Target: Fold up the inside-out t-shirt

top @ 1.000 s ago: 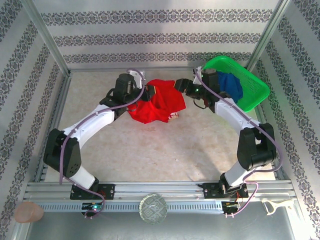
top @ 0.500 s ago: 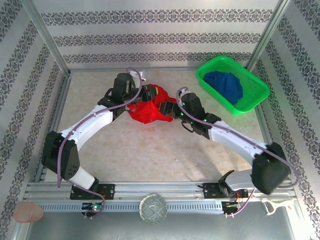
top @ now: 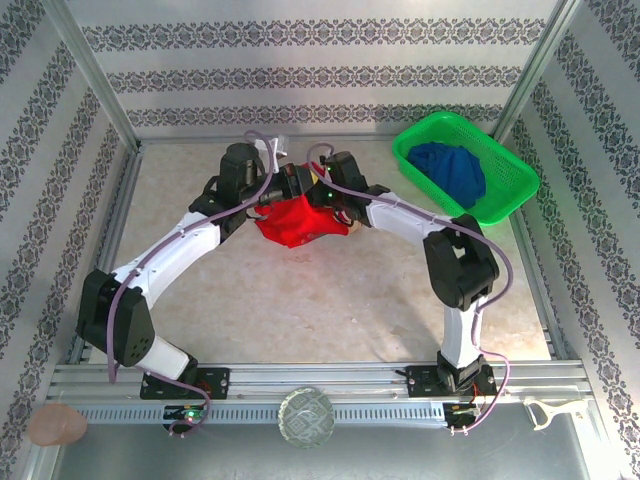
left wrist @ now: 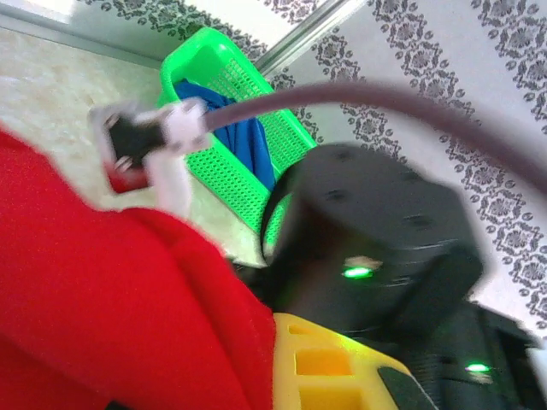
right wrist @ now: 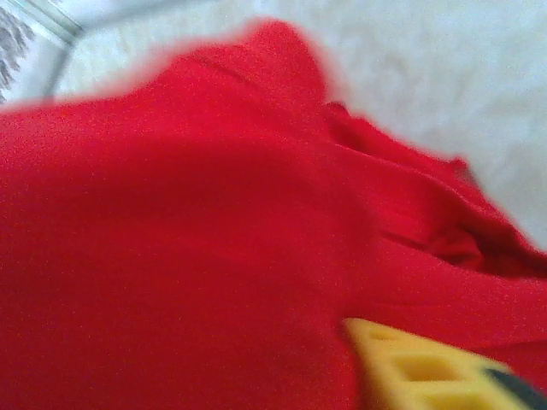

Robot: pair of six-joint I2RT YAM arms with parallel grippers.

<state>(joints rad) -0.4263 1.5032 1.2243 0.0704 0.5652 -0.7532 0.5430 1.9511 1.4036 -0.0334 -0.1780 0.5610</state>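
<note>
Top external view, pale table (top: pixel 300 300), green basket (top: pixel 508 196) at far right, blue garment (top: pixel 452 170) laid inside, red t-shirt (top: pixel 300 224) bunched at far centre, left gripper (top: pixel 282 192) closed on its top edge, right gripper (top: pixel 322 192) pressed alongside, opening not discernible.

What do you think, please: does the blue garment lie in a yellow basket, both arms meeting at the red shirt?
No: the basket is green, as the top view shows; the blue garment lies in it, both arms meeting at the red shirt.

Damask-striped wallpaper walls (top: pixel 320 60), beige mottled tabletop (top: pixel 330 300) (aluminium rail frame (top: pixel 340 378) at near edge).
</note>
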